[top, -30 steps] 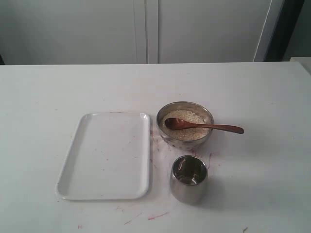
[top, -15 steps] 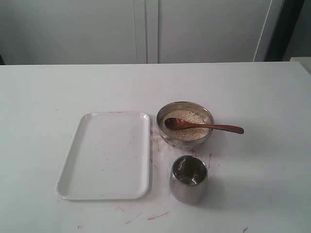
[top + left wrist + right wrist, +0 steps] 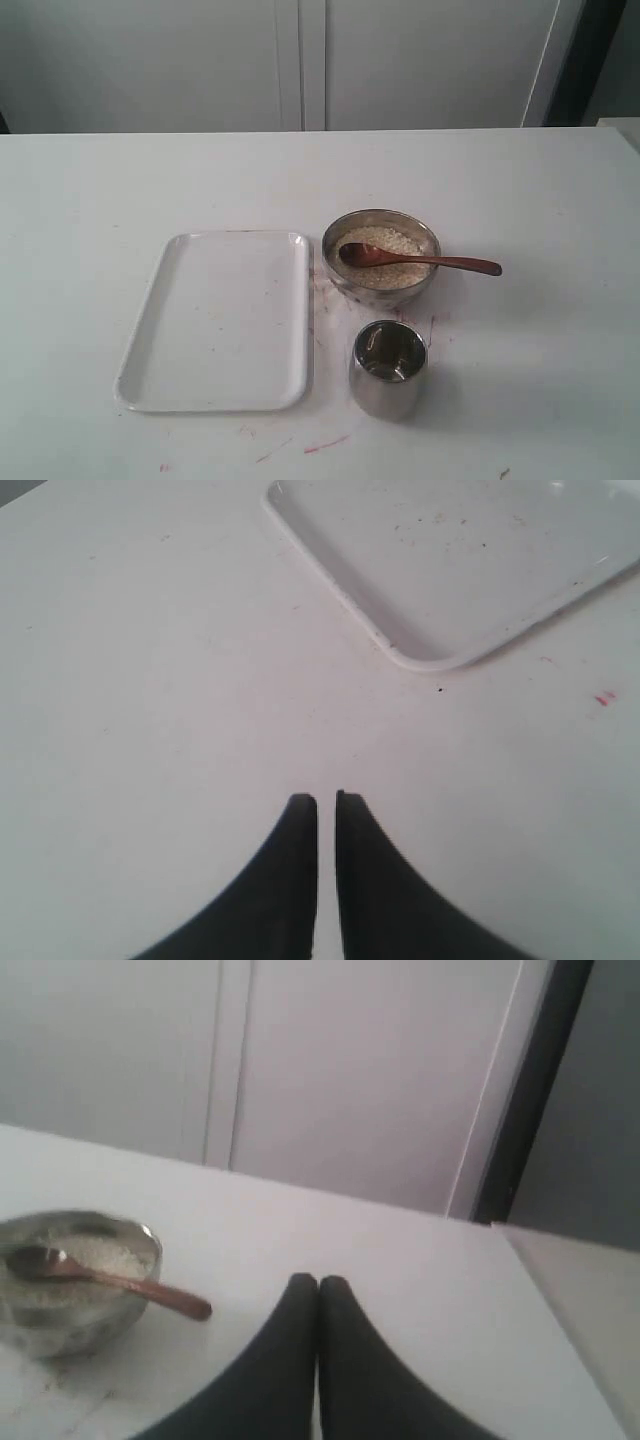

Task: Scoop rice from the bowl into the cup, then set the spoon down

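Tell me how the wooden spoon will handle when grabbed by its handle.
Probably stiff and light: the spoon looks like thin wood. Its handle overhangs the bowl rim, so a nudge may pivot it. Glossy finish might slip.

Lab-like room: bare white table (image 3: 100, 190) (plain cabinet doors (image 3: 420, 60) behind)

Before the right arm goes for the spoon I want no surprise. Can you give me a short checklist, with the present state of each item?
1. Spoon handle juts past the bowl rim, free to grasp: ok.
2. Rice in the bowl: ok.
3. Cup upright beside the bowl: ok.
4. Right claw open for the grasp: not ok, it is shut.
5. Left claw away from bowl and cup, near the tray corner: ok.
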### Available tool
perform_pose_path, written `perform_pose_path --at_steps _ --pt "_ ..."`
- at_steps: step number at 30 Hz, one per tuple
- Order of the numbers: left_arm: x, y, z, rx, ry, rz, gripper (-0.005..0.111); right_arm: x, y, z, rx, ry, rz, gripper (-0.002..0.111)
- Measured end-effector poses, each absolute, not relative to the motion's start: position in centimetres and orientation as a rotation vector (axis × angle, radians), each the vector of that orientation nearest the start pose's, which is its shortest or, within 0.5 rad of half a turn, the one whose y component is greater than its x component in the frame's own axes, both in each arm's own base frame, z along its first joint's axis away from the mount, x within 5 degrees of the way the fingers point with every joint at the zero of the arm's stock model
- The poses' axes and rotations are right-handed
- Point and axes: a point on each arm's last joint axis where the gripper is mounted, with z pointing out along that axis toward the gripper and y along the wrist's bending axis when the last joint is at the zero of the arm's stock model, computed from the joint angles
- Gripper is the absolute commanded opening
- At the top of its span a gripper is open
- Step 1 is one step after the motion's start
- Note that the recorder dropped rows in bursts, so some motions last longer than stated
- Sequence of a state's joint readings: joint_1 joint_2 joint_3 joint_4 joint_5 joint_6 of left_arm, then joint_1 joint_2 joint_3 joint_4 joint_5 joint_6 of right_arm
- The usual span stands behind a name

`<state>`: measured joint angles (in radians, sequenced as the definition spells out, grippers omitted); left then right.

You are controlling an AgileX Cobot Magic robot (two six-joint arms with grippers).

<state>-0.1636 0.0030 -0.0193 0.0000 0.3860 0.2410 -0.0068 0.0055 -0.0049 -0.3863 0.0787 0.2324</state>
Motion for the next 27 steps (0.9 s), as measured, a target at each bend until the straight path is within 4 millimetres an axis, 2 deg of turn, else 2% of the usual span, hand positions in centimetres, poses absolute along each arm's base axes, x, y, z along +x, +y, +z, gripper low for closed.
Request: perform_pose_path --at_steps 8,16,22,27 --pt "5.2 -0.9 18.5 0.372 1.816 0.054 0.014 4.9 1.1 24.2 -0.134 1.166 0.026 0.0" --pt "5.2 -0.9 18.5 0.372 1.816 0.054 0.014 2.4 2.5 27.2 -0.174 0.752 0.334 0.0" --pt "5.2 -0.9 18.5 0.372 1.816 0.054 0.014 1.0 2.4 28.2 -0.082 0.601 0.697 0.0" --pt "5.2 -0.9 18.5 0.372 1.816 0.054 0.014 0.1 2.3 29.2 -0.066 0.512 0.873 0.0"
